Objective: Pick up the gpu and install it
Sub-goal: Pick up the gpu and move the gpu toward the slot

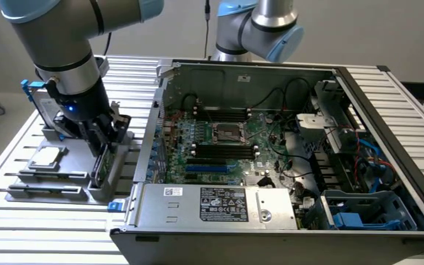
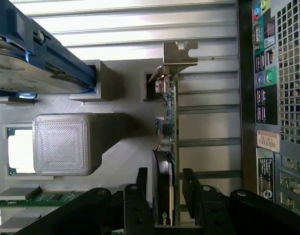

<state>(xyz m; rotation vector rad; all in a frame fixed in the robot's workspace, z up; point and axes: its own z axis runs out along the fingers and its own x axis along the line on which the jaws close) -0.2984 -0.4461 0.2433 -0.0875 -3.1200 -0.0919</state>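
Pincer: I see the gripper point(image 2: 164, 172) open, one black finger point(image 2: 142, 196) on each side of the gpu, with a gap between card and finger on both sides; it is not clamped.
Gpu: the gpu point(image 2: 167, 122) stands on edge in a slot of the grey fixture point(image 2: 125, 147), its silver bracket point(image 2: 180, 54) at the end away from the gripper.
Same from outside: the gripper point(image 1: 105, 144) is low over the fixture point(image 1: 50, 193), and the gpu point(image 1: 100, 168) shows as a thin green strip between the fingers.
Hidden: I see the card edge-on, so neither face shows. Its near end runs under the gripper body.
Cut off: the blue-framed hard drive point(image 2: 42, 63) and the memory sticks point(image 2: 27, 198) leave the wrist view at its edge.
Half covered: a grey ribbed block point(image 2: 62, 144) overlaps the processor point(image 2: 17, 152).
Hard to read: labels on the computer case point(image 2: 277, 98).
Surface: slatted metal table point(image 1: 42, 232), with the open case point(image 1: 271, 143) on the exterior view's right of the fixture.
Room: plain pale wall point(image 1: 388, 33).
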